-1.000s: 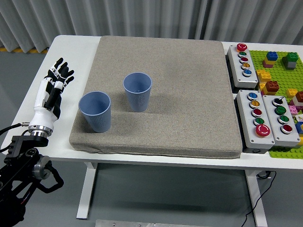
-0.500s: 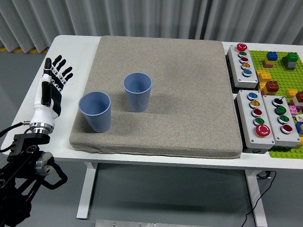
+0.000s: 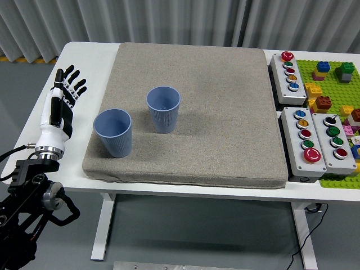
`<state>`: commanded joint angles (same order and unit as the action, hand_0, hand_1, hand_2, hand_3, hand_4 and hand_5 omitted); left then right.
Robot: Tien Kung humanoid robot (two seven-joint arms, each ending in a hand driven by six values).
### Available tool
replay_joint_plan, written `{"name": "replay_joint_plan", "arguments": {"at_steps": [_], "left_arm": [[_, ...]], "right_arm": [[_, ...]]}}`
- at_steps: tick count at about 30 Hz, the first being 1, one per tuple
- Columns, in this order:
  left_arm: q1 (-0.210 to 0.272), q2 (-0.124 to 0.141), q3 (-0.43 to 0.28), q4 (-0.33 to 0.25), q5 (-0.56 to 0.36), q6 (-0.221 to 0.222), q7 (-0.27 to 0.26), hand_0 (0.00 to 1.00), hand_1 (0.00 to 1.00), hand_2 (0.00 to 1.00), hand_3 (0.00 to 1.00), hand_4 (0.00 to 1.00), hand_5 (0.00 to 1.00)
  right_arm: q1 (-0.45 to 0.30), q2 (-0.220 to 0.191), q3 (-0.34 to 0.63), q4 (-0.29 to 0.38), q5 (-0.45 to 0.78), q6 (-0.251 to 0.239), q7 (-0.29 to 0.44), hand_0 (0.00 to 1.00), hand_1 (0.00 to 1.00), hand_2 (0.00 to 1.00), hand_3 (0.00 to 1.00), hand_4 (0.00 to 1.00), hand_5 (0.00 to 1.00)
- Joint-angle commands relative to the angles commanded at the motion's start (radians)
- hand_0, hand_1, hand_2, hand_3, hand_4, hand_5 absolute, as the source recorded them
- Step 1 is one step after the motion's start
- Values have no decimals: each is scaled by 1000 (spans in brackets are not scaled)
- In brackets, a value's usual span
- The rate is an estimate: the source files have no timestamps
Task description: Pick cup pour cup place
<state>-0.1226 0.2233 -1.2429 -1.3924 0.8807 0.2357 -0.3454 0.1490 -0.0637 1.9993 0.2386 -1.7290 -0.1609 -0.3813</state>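
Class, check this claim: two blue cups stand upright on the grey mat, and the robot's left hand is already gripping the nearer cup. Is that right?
Not quite. The head view shows the left hand open over the bare table left of the grey mat, holding nothing and apart from the nearer cup. The rest holds: it and the farther cup are blue and stand upright on the mat.

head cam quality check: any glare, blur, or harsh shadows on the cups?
Head view: sharp throughout, no motion blur, even on the left hand. No glare. Light is soft; the near cup and far cup cast only faint shadows leftward on the grey mat.
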Motion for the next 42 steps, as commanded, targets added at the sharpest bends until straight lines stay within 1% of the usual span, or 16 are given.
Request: {"name": "replay_joint_plan", "arguments": {"at_steps": [4, 15, 20, 33, 42], "left_arm": [[2, 3, -1, -6, 2, 0, 2, 841, 846, 910, 910, 870, 998], [14, 0, -30, -27, 22, 4, 5, 841, 847, 908, 911, 867, 998], [18, 4, -37, -32, 53, 9, 17, 841, 847, 907, 912, 868, 998], [32, 8, -46, -46, 65, 7, 22, 840, 848, 905, 914, 865, 998], [27, 10, -47, -53, 69, 8, 24, 840, 848, 903, 915, 864, 998]], "right_arm": [[-1, 1, 2, 0, 0, -1, -1, 641, 599, 506, 573, 2, 2], [-1, 0, 11, 3, -27, 8, -13, 641, 599, 506, 573, 2, 2], [-4, 0, 15, 4, -30, 7, -15, 641, 599, 506, 572, 2, 2], [-9, -1, 28, 5, -54, 12, -17, 640, 599, 506, 571, 2, 2], [-2, -1, 24, 5, -47, 9, -18, 641, 599, 505, 571, 2, 2]]}}
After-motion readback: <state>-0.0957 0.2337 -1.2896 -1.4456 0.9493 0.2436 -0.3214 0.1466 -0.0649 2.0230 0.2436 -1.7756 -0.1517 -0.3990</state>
